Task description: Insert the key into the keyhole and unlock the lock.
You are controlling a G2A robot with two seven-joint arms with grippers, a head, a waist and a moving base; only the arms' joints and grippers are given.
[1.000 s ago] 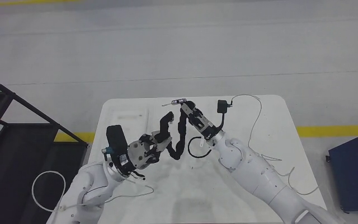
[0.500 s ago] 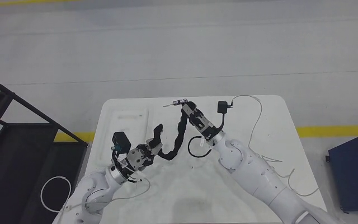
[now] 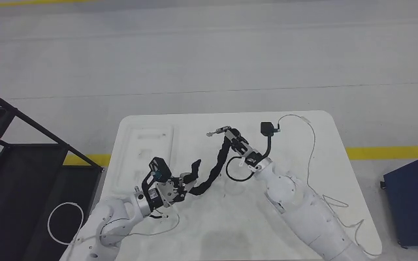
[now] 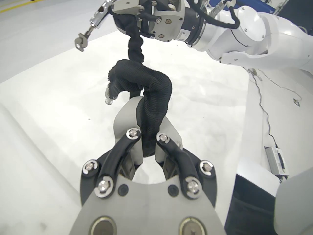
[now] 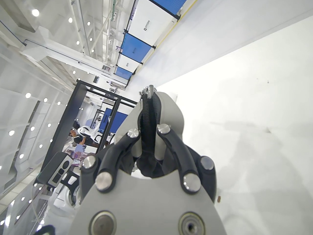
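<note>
Left claw [image 4: 146, 121], lower centre: fingers are pressed together on the black-sleeved cable lock [image 4: 149, 84], which is pinched between them. Right claw [image 4: 121, 17], upper centre: closed tight on the lock's other end, above the white table [image 4: 207, 113]. The key [image 4: 80, 42] is seen dangling from the metal fitting there, upper left.

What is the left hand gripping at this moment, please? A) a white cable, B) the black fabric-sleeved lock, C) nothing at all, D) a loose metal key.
B: in the left wrist view the left hand is shut on the black fabric-sleeved lock, which is held clear above the table.
</note>
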